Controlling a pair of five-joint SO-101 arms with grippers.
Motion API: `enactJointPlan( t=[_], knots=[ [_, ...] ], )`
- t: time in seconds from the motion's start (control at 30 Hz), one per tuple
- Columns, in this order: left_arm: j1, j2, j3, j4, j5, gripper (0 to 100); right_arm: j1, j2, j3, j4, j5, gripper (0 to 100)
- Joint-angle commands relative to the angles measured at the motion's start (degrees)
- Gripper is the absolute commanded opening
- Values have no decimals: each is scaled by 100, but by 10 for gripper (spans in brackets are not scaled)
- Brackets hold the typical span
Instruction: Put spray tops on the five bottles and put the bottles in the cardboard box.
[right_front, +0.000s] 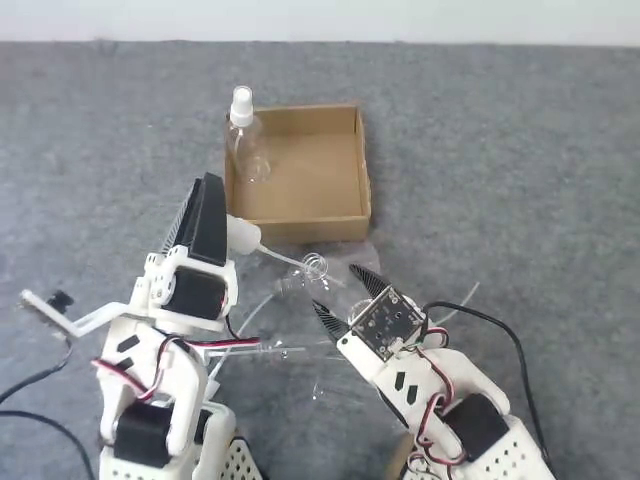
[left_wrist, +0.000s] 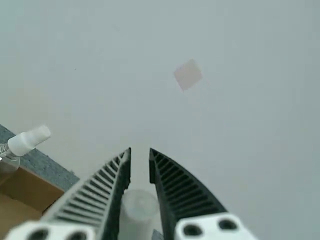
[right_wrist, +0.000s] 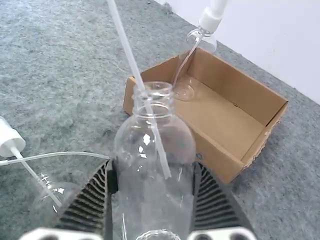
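My right gripper (right_wrist: 152, 172) is shut on a clear open-necked bottle (right_wrist: 152, 145), held near the front of the cardboard box (right_wrist: 235, 117). A thin dip tube (right_wrist: 131, 60) runs down into the bottle's neck. It belongs to a white spray top (left_wrist: 136, 210) that my left gripper (left_wrist: 140, 151) is shut on. In the high view the left gripper (right_front: 236, 232) is beside the box's front left corner, the spray top (right_front: 243, 236) is at its tip, and the right gripper (right_front: 337, 290) holds the bottle (right_front: 312, 272). One capped bottle (right_front: 245, 135) stands in the box (right_front: 340, 215).
A loose spray top (right_wrist: 7, 140) with its long tube lies on the grey carpet beside another clear bottle (right_wrist: 50, 200), close to my right gripper. More clear bottles and tubes (right_front: 290, 345) lie between the two arms. Cables trail off both arm bases.
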Motion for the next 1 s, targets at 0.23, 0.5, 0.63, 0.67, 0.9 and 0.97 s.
enactJointPlan(
  t=[0.23, 0.5, 0.63, 0.67, 0.9, 0.97],
  knots=[
    [18, -88, 101, 141, -88, 13, -22, -110, -44, -75, 88, 6],
    [352, -88, 136, 273, -105, 13, -22, -110, -44, -75, 88, 6],
    [519, -88, 154, 352, -352, 13, -22, -110, -44, -75, 88, 6],
    [519, -88, 154, 352, -360, 13, -22, -110, -44, -75, 88, 6],
    [527, -88, 163, 484, -369, 13, -22, -110, -44, -75, 88, 6],
    [554, -88, 171, 510, -369, 13, -22, -110, -44, -75, 88, 6]
  ],
)
